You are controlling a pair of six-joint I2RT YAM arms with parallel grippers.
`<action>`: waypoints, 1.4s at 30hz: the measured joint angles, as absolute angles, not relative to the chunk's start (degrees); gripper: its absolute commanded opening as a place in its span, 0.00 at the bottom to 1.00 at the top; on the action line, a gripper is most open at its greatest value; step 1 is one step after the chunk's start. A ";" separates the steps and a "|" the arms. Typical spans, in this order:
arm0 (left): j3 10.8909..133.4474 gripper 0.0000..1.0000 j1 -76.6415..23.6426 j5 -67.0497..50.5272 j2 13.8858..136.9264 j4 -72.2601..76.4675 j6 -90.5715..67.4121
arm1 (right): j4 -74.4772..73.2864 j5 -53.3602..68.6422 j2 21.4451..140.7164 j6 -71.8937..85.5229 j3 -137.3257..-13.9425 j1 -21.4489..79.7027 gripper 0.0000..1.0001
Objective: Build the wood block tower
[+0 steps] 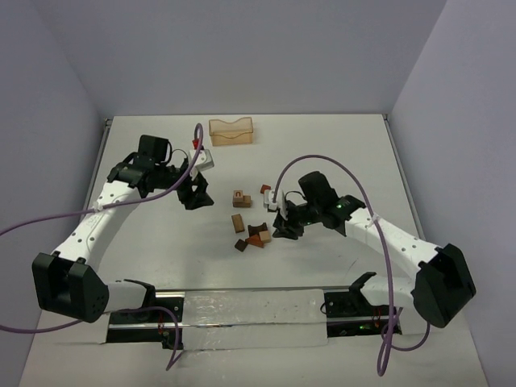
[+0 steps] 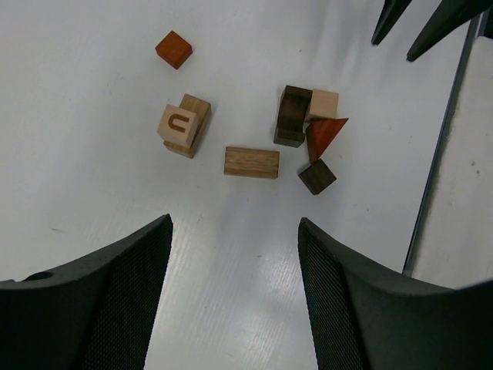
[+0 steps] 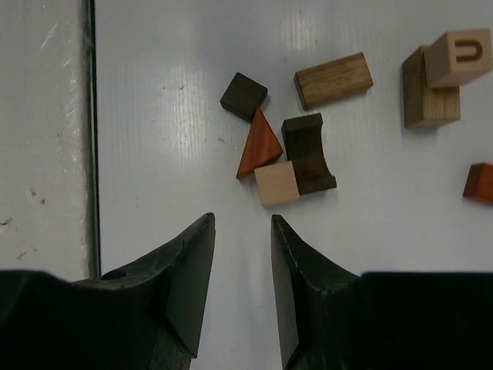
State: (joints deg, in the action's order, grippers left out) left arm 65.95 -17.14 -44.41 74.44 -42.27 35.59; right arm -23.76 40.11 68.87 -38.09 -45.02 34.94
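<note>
Right wrist: right end effector (image 3: 242,225) narrow, empty; left end effector (image 2: 235,223) wide, empty.

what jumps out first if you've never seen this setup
A scatter of small wooden blocks lies in the middle of the table, with one pale cube marked with a U stacked askew on a tan block. The right tool sits just beside the clump, jaws partly open and empty. A tan tray stands at the far edge.

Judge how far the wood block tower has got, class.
Done: barely a start. The U-marked cube seems to rest on a tan block. In hand: nothing. The left jaws are open, the right jaws partly open, both empty. Left: the dark arch block, red wedge and long cuboid lie loose, unstacked.
</note>
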 measured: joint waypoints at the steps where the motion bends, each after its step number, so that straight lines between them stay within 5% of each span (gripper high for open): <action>1: 65.95 0.72 -17.12 -44.64 74.11 -42.22 35.21 | -23.74 40.05 69.98 -39.04 -45.70 35.69 0.42; 26: 61.47 0.77 -14.90 -49.92 73.14 -38.25 36.80 | -27.46 26.15 93.59 -50.95 -57.03 47.36 0.56; 42: 59.16 0.76 -14.58 -50.02 72.80 -37.39 39.69 | -29.56 23.34 97.54 -52.36 -58.72 47.81 0.66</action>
